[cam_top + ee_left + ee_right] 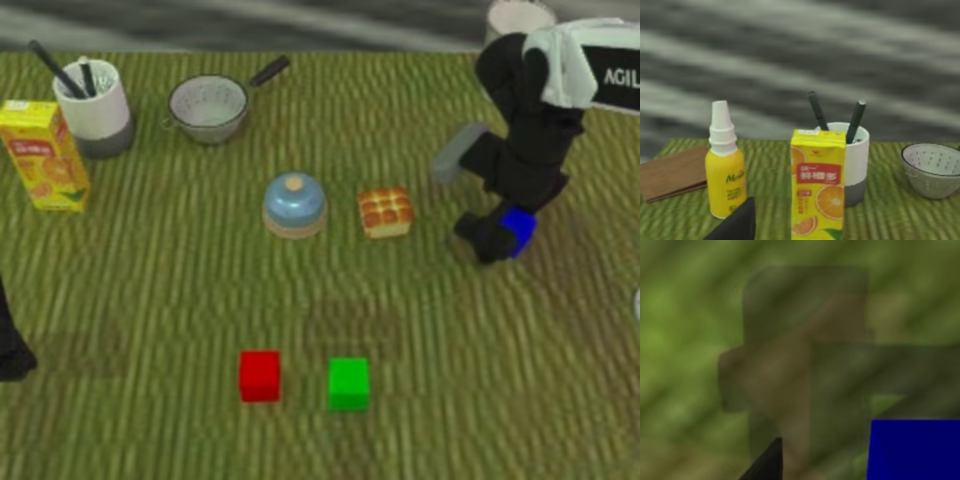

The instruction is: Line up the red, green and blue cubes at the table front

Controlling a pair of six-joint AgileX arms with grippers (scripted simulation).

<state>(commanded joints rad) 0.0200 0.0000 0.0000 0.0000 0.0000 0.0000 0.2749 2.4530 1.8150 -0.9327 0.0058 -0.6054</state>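
Note:
On the olive woven table (150,300), the red cube (260,375) and the green cube (348,383) sit side by side near the front edge, a small gap between them. Farther back at the right lies the blue cube (520,230), partly under my right gripper (505,238). That gripper is open. In the right wrist view its one visible finger (771,462) stands clearly apart from the blue cube (915,450), over the arm's shadow on the mat. My left gripper (8,360) is parked at the left edge, open and empty.
Behind the cubes are a blue bell (295,205) and an orange-brown bun (385,212). At the back left stand a juice carton (45,155), a pen cup (95,105) and a handled bowl (208,105). The left wrist view adds a yellow bottle (726,180) and a wooden board (672,172).

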